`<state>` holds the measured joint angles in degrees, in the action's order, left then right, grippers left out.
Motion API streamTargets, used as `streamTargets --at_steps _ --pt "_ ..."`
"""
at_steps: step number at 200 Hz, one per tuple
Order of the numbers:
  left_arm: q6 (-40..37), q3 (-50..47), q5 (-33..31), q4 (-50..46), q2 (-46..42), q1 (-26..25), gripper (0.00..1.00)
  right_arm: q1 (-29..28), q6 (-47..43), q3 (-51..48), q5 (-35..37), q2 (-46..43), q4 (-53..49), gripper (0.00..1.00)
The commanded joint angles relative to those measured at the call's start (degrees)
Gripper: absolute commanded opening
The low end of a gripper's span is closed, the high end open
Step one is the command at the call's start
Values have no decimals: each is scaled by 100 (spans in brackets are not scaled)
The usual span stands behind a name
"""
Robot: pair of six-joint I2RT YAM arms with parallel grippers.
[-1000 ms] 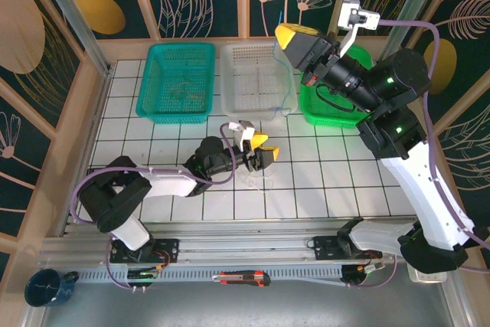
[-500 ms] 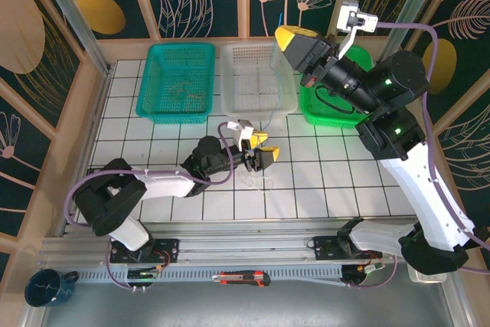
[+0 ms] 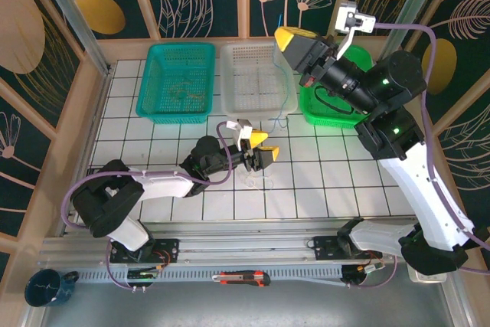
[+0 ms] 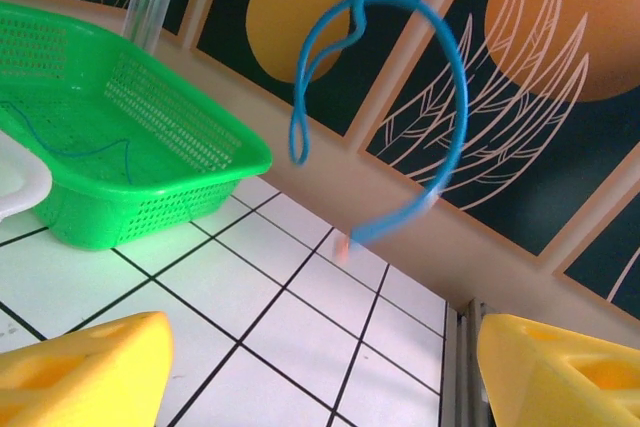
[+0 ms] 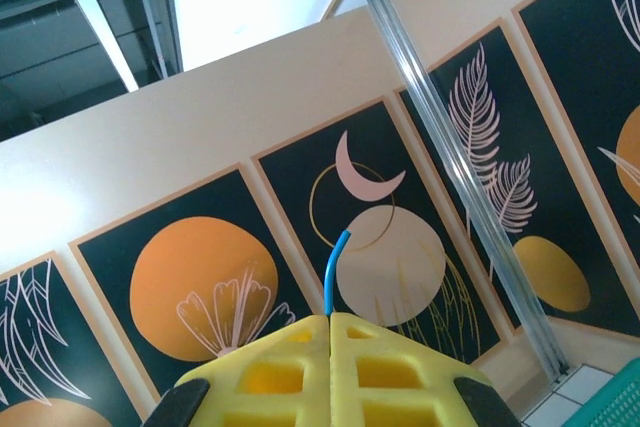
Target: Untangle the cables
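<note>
Right gripper (image 5: 329, 325): yellow jaws pressed together, pinching one thin bright blue cable (image 5: 336, 265), raised high so the cable hangs in a loop above the white tiled table (image 3: 337, 185). Left gripper (image 4: 320, 375): jaws spread with nothing between them, low over the tiles just beside one whitish cable loop (image 3: 259, 181). Beyond stand three plastic mesh baskets in a row: teal basket (image 3: 151, 106), translucent white basket (image 3: 230, 105) and green basket (image 3: 334, 122), with one thin dark cord (image 4: 92, 152) lying in the green one.

no text, label, brand name, number or sign can be read in any of the views
</note>
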<state>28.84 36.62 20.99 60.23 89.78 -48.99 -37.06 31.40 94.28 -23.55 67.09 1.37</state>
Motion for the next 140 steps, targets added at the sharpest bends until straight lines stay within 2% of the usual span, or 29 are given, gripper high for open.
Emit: streamTargets --at_steps 1,40,50,70,106,124,140 --pt "69 79 244 237 -239 -22 76 42 -33 -243 88 -112 218 0" --pt "60 49 290 201 -345 -23 55 55 86 -617 84 -167 347 0" --pt "68 9 282 212 -368 -20 52 52 98 -660 88 -179 356 0" --pt "73 -104 226 215 -416 -18 57 55 95 -666 88 -193 348 0" --pt "34 -242 108 120 -382 -21 75 67 95 -613 57 -189 338 0" --pt "14 -278 97 93 -310 -23 76 75 84 -588 61 -205 325 0" --pt "-5 -274 87 88 -235 -18 73 68 76 -569 61 -214 300 0"
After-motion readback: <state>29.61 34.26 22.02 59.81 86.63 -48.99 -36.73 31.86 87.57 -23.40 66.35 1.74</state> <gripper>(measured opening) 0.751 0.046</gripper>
